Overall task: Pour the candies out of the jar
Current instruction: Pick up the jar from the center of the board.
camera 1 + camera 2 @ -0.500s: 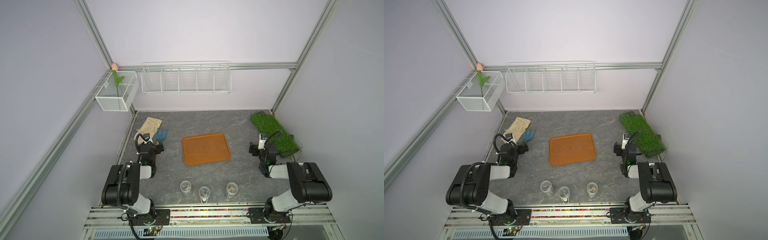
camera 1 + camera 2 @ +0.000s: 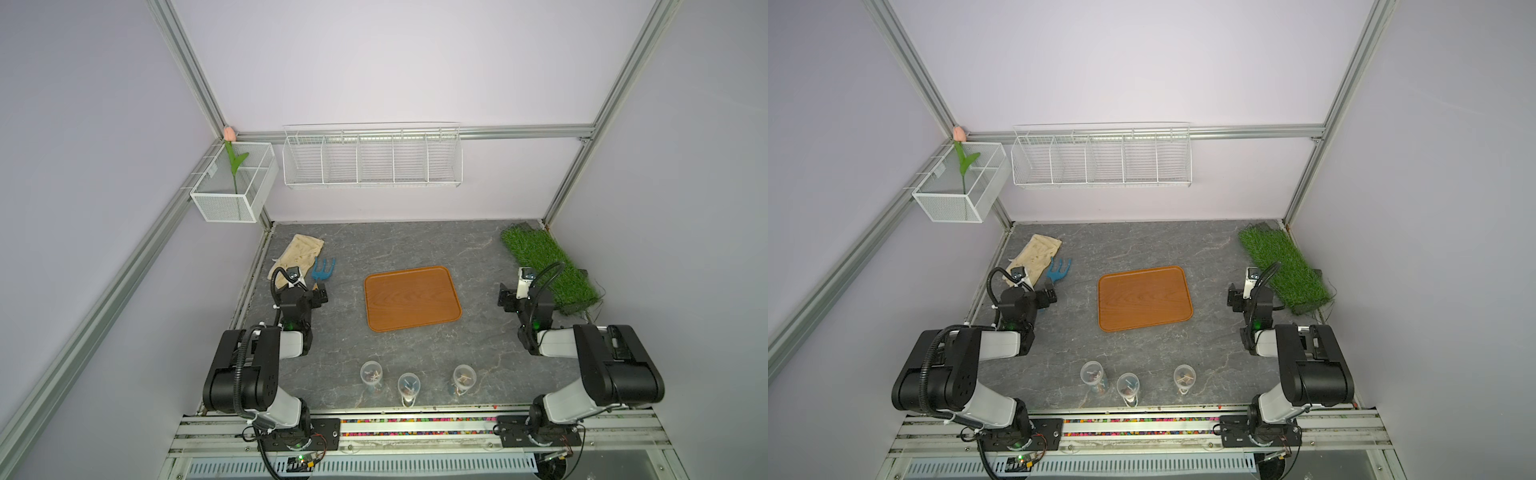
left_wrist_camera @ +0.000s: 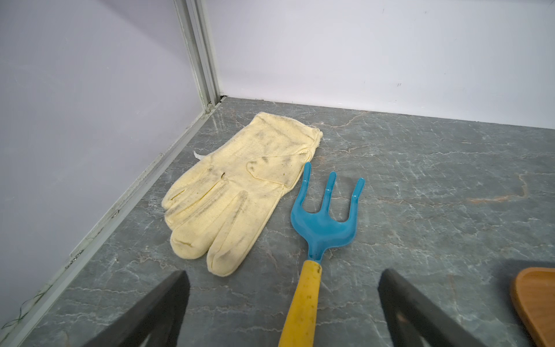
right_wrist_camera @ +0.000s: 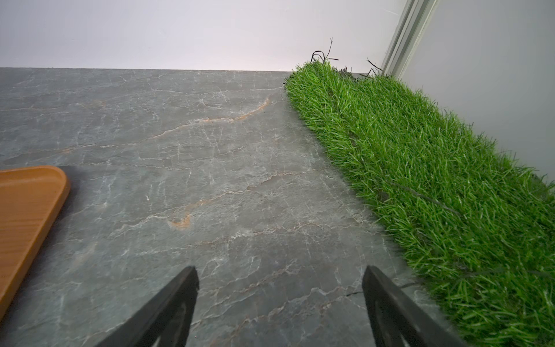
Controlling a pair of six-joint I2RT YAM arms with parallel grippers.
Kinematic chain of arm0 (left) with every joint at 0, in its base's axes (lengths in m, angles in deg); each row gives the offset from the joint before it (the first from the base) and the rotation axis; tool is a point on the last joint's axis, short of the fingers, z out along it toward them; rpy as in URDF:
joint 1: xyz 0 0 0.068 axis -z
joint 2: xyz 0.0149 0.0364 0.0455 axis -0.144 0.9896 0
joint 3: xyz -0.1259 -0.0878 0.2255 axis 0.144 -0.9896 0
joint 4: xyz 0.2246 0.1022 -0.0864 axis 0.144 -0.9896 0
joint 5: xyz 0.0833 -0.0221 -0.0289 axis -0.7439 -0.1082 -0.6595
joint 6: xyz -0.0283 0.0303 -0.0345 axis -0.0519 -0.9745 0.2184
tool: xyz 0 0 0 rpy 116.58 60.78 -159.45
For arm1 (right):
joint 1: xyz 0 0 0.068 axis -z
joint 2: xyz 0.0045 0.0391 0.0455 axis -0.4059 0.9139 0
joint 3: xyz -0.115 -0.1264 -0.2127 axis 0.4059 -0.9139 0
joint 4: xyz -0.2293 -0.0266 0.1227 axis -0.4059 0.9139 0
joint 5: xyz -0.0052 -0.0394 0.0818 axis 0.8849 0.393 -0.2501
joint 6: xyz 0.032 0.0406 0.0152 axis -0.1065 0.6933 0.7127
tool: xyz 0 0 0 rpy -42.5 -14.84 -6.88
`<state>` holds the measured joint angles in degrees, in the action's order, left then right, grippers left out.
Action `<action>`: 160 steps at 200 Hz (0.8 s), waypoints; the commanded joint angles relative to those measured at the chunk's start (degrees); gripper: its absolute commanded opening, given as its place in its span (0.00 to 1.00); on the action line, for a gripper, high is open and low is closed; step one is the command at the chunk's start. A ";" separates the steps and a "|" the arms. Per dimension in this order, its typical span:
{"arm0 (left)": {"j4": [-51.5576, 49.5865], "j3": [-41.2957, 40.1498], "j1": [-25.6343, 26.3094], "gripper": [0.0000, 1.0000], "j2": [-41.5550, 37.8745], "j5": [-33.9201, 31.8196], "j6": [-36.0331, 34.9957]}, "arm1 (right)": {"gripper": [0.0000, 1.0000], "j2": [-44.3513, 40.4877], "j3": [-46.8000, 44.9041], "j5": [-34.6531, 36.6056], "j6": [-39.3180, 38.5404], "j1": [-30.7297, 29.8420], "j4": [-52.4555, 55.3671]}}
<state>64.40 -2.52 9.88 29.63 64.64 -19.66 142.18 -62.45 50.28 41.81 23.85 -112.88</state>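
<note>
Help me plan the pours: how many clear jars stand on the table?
3, in a row at the front of the table: left jar, middle jar, right jar. All upright; none appears hidden.

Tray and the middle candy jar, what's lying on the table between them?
Nothing; bare grey table separates the tray from the middle jar, seen in both top views.

Both parked, mirrored: left arm (image 2: 249,370) and right arm (image 2: 611,365) folded, upper links back over the bases, forearms reaching forward, wrists low. A camera sits on top of each wrist. The left gripper (image 3: 283,275) has its jaws spread wide, gripping nothing. The right gripper (image 4: 279,270) is likewise spread, a bit narrower, empty.
</note>
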 commanded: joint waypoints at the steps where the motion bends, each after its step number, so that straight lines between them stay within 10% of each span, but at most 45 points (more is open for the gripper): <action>1: 1.28 0.61 -0.29 0.99 0.46 0.78 -0.42 | 0.89 -0.18 0.52 -0.21 -0.65 -0.04 -0.45; 160: -4.96 2.36 -0.21 0.99 -4.15 -0.58 0.17 | 0.89 -4.41 5.23 -0.96 -0.87 0.07 9.26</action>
<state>64.20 -2.50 9.88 29.50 64.60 -19.64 142.09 -62.34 50.26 41.81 23.85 -112.49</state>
